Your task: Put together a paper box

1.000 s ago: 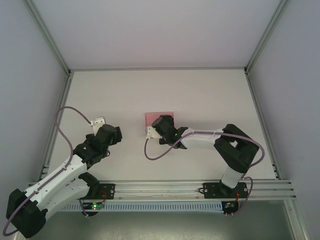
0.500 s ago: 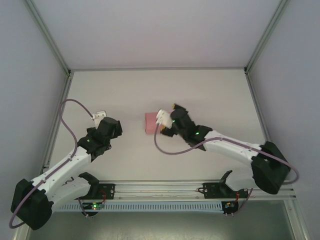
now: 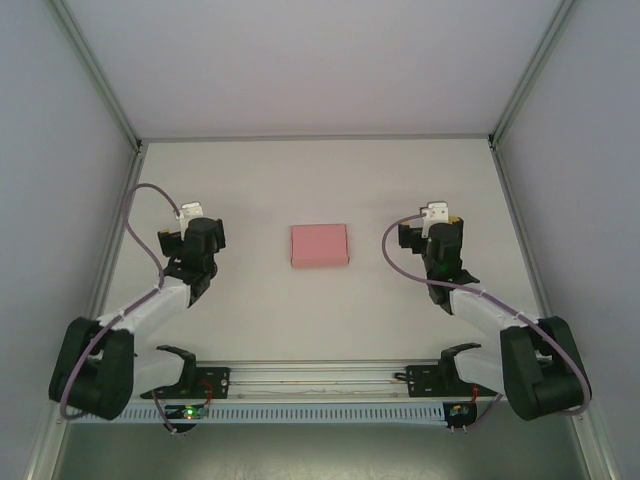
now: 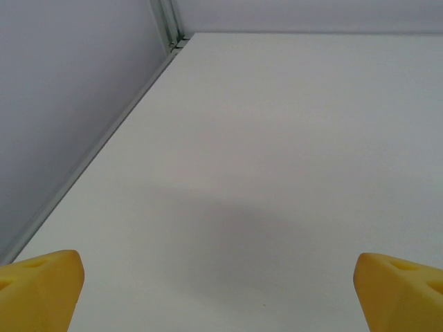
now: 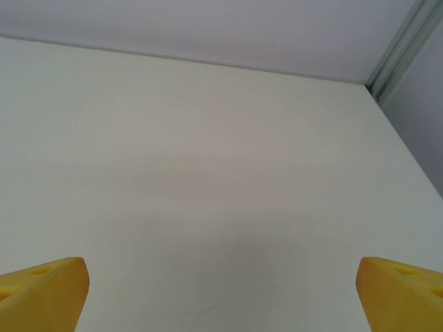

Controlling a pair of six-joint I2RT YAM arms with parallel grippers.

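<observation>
Table (image 3: 320, 180), white, seen from above, with two robot arms (image 3: 140, 310) bolted at its near edge. Left gripper (image 3: 200, 236) is at 9 o'clock from the paper box (image 3: 320, 245), well apart from it, pointing toward the far wall (image 3: 300, 60). Its wrist camera shows yellow fingertips (image 4: 40, 287) in the two bottom corners of that view, so the jaws stand wide apart over bare table. The paper box, salmon pink and closed into a neat rectangle, lies flat near the table's centre, its long side running left to right. Right gripper (image 3: 440, 238) is at 3 o'clock from the box, equally well apart. Its yellow fingertips (image 5: 43, 290) are likewise spread wide, jaws apart over bare table.
</observation>
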